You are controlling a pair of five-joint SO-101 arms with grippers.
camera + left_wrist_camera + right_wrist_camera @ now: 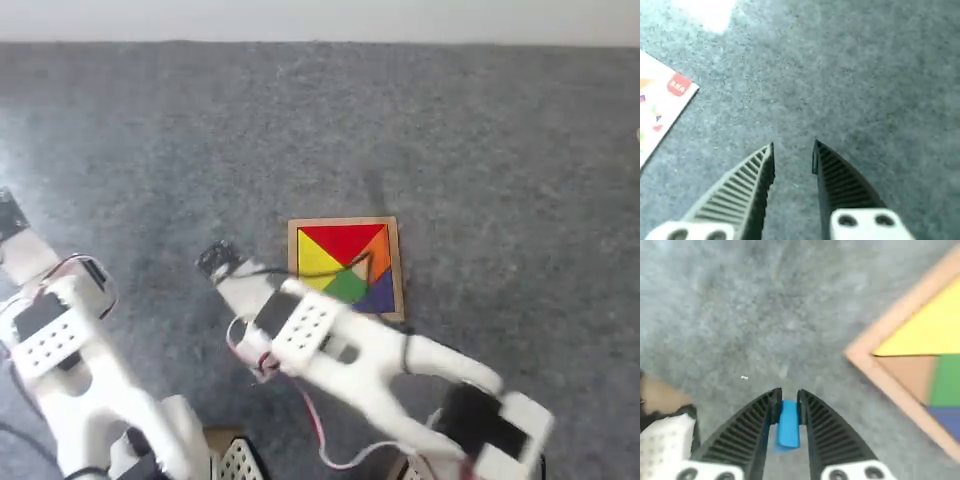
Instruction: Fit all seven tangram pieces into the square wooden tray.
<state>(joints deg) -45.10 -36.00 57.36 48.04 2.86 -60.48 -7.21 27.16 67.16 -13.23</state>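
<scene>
Placement step: the right gripper (pixel 788 392) pinches a small blue piece (pixel 788 427) just off a corner of the wooden tray (pixel 890 382), which sits mid-table with 5 colours seated. Next, likely carry it over the bare gap (pixel 907 372) and turn it to fit. The left gripper (pixel 792 147) is spread and empty.

Grey, speckled, felt-like surface (pixel 480 130) stretching to the far edge. Pale wall (pixel 320 18) behind, meeting it in a straight line. Bright patch of light (pixel 705 10) glaring on the grey cloth.

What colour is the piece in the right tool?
Blue piece, gripped by the right tool; clearest in the right wrist view.
</scene>
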